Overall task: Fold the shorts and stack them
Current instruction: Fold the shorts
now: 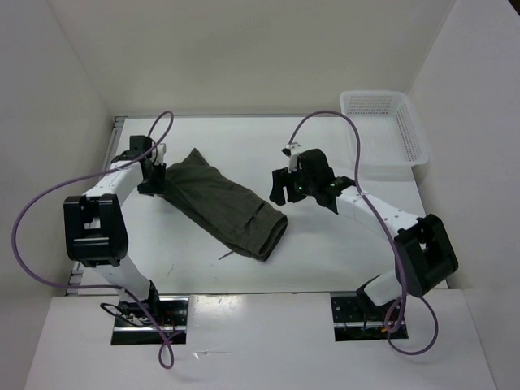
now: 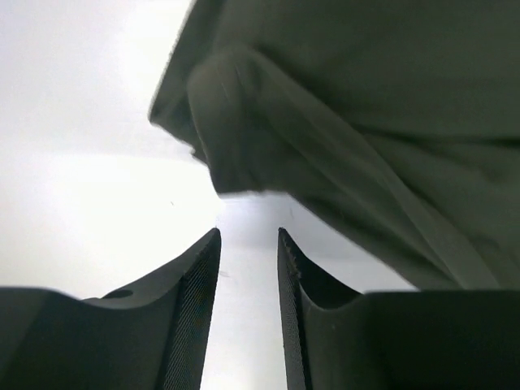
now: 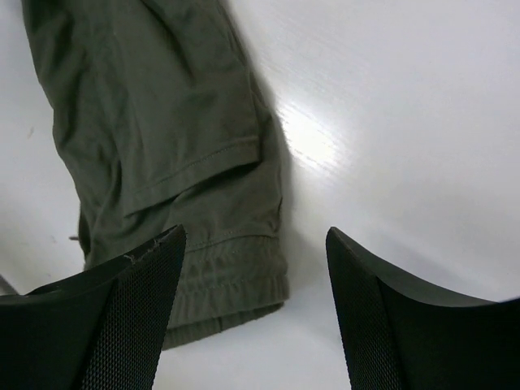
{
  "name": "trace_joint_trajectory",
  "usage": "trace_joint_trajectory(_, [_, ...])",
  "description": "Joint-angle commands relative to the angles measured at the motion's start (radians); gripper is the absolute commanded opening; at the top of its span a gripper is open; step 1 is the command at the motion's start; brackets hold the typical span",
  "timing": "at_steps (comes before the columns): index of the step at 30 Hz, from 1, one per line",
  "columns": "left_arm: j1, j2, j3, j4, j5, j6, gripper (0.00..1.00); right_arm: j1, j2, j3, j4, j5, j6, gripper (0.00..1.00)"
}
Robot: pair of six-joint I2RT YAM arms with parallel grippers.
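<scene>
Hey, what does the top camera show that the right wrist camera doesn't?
Top view only: the white mesh basket at the far right corner of the table, and the left gripper at the far-left end of the shorts, which lie diagonally. Right wrist view only: close detail of the shorts' stitched hem and gathered band, with the shorts' banded end between its spread fingers. Both: the olive shorts, the white table, and the open right gripper, holding nothing.
</scene>
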Motion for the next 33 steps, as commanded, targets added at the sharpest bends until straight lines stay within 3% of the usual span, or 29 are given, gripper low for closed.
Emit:
trace_joint_trajectory(1, [0.029, -0.076, 0.055, -0.118, 0.110, 0.004, 0.42, 0.007, 0.058, 0.055, -0.004, 0.011, 0.197, 0.75])
trace_joint_trajectory(4, [0.063, -0.051, 0.180, -0.152, 0.192, 0.004, 0.49, 0.019, 0.100, 0.046, 0.005, -0.044, 0.271, 0.75])
trace_joint_trajectory(5, [0.063, -0.013, 0.255, -0.129, 0.201, 0.004, 0.58, 0.028, 0.109, 0.033, 0.005, -0.044, 0.291, 0.75])
trace_joint_trajectory(7, [0.063, 0.037, 0.310, -0.097, 0.176, 0.004, 0.63, 0.028, 0.143, 0.023, 0.005, -0.029, 0.303, 0.75])
trace_joint_trajectory(11, [0.054, 0.195, 0.380, -0.077, 0.099, 0.004, 0.65, 0.028, 0.174, -0.022, -0.060, -0.038, 0.303, 0.75])
trace_joint_trajectory(14, [0.054, 0.241, 0.365, -0.068, 0.089, 0.004, 0.66, 0.028, 0.154, -0.071, -0.071, -0.137, 0.303, 0.75])
trace_joint_trajectory(20, [0.044, 0.283, 0.313, -0.068, 0.089, 0.004, 0.66, 0.028, 0.152, -0.126, -0.038, -0.176, 0.303, 0.77])
trace_joint_trajectory(23, [0.044, 0.283, 0.267, -0.078, 0.128, 0.004, 0.66, 0.028, 0.175, -0.135, -0.008, -0.217, 0.288, 0.53])
trace_joint_trajectory(24, [0.044, 0.283, 0.258, -0.091, 0.138, 0.004, 0.65, 0.028, 0.175, -0.126, 0.001, -0.217, 0.277, 0.29])
trace_joint_trajectory(27, [0.035, 0.262, 0.238, -0.114, 0.178, 0.004, 0.52, 0.010, 0.209, -0.065, 0.002, -0.176, 0.199, 0.03])
trace_joint_trajectory(31, [0.035, 0.208, 0.195, -0.134, 0.212, 0.004, 0.48, -0.082, 0.281, 0.141, 0.002, 0.017, 0.044, 0.00])
trace_joint_trajectory(33, [0.026, 0.170, 0.163, -0.158, 0.226, 0.004, 0.50, -0.082, 0.343, 0.217, 0.015, 0.161, -0.111, 0.00])
